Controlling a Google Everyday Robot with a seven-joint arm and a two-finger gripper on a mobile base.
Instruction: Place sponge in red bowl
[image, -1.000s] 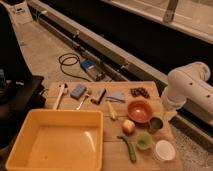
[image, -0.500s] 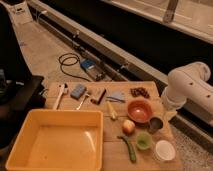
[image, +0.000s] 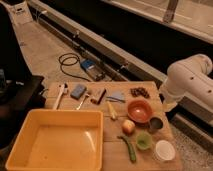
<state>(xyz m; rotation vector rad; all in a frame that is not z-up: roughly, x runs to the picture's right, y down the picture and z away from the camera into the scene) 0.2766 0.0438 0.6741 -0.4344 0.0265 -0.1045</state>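
A: Has anything shifted in the last second?

B: Only the robot's arm, a little. The sponge (image: 78, 91) lies flat on the far left part of the desk (image: 151, 88), exactly where it was a second ago. A white-handled tool (image: 60, 95) is just beside it on the left.

A: And the red bowl (image: 139, 110)?

B: Same place, right of centre and well apart from the sponge. It looks empty. An apple-like fruit (image: 128, 126) sits just near-left of it and a small dark cup (image: 156, 123) just near-right.

A: What about the robot?

B: The white arm (image: 187, 80) is bunched up at the right edge of the desk and has moved a little. The gripper is somewhere at its lower end, off that right edge, but I can't pick it out from the arm's bulk. Its jaws are spread wide and pinching nothing, since the sponge is plainly on the desk.

A: So what does that mean for the task?

B: As I judge it, the reach has just started and the whole job is still ahead. The arm must cross from right to left over the bowl and the row of small things to get to the sponge.

A: Any traps?

B: The pale blue wedge (image: 117, 95) lies between the arm and the sponge and could be taken for it. On the way back, the green cup (image: 144, 141) and the white bowl (image: 164, 150) stand near the bowl, so the drop needs care
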